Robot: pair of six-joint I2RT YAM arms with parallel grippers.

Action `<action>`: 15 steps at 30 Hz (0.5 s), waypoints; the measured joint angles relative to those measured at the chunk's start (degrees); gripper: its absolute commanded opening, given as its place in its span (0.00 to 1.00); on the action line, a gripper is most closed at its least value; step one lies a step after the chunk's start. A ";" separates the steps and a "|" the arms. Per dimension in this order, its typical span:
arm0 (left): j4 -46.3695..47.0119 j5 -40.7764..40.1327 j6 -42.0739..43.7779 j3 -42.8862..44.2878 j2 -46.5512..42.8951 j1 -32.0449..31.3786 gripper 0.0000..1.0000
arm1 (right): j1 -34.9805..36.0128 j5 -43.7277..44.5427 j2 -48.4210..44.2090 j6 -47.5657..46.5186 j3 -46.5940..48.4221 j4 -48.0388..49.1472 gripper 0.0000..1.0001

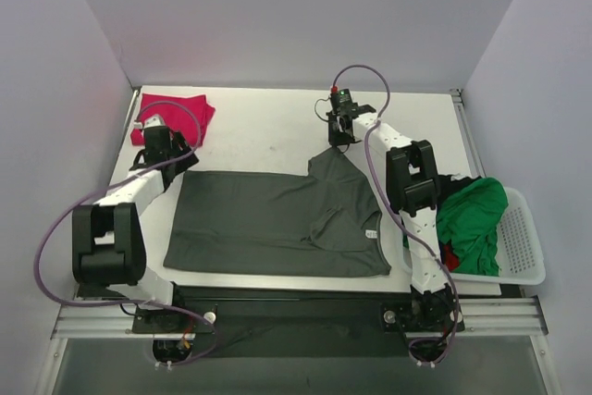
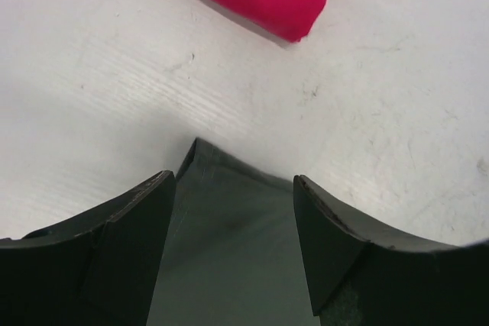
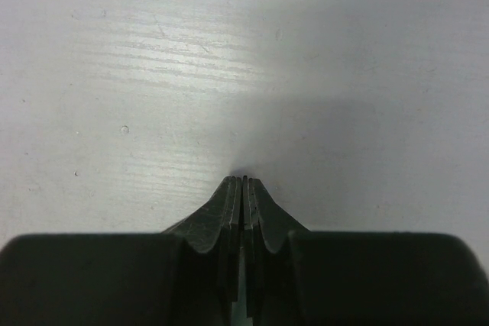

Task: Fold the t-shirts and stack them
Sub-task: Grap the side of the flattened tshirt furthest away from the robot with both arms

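The white table [image 1: 268, 127] has a matte, faintly scuffed top with a fine streaked grain. It runs back to plain pale walls.

Most of its middle is covered by the dark grey-green t-shirt [image 1: 268, 219], soft thin cloth lying in a broad rectangle. The left part is smooth. The right part is creased, with a diagonal fold running up to the far right corner. That corner is drawn up into a point at the right gripper [image 1: 335, 142].

At the table's right edge stands the white plastic basket [image 1: 520, 238], a rounded rectangle with a perforated floor. The bright green t-shirt [image 1: 472, 215] is heaped in it in loose folds and spills over its near-left rim.

In the far left corner lies the magenta-red t-shirt [image 1: 180, 110], folded into a flat, roughly square pad. It is apart from the grey-green shirt.

The left gripper [image 1: 178, 156] is at the grey-green shirt's far left corner. In the left wrist view its black, wedge-shaped fingers [image 2: 130, 227] stand apart, with the hemmed corner of the cloth lying flat between them. They do not pinch it.

In the right wrist view the right gripper's fingers [image 3: 221, 211] are pressed together tip to tip above the bare tabletop. The top view shows them pinching the raised corner of the grey-green shirt.
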 measured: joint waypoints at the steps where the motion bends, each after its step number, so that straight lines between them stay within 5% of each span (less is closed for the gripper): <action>1: -0.55 -0.07 0.28 1.77 2.25 0.17 0.69 | 0.00 0.00 0.00 0.00 -0.07 0.00 0.00; 15: -7.67 -0.68 3.26 15.02 19.04 1.14 0.50 | -0.04 0.20 -0.48 0.00 -0.85 0.46 0.00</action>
